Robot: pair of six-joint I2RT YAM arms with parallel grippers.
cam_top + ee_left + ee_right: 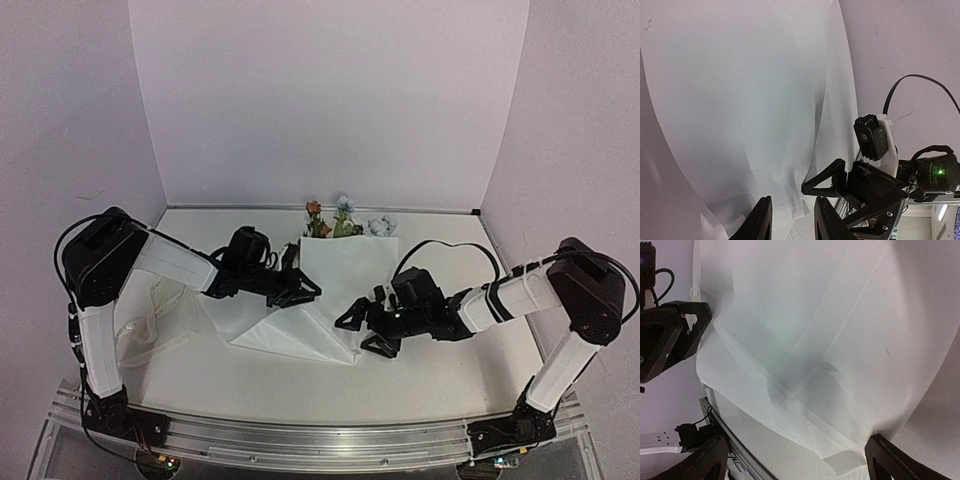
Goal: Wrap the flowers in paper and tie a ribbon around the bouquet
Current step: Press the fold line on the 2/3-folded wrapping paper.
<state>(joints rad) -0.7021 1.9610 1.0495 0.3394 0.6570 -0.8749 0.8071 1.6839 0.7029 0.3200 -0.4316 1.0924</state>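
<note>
The white paper (330, 290) lies folded over the flowers (330, 218), and only the orange, pale blue and white blooms stick out at its far edge. My left gripper (310, 290) rests over the paper's left side. Its jaws stand a little apart in the left wrist view (792, 222), with the paper's (750, 100) creased edge showing in the gap. My right gripper (352, 335) is wide open at the paper's near right corner. That folded corner (845, 462) lies between its fingers (890, 460) untouched. The ribbon (150, 325) lies loose at the left.
White walls close in the back and both sides. A metal rail (320, 440) runs along the near edge. The two grippers face each other closely across the paper's near corner, and the left one (670, 335) shows in the right wrist view.
</note>
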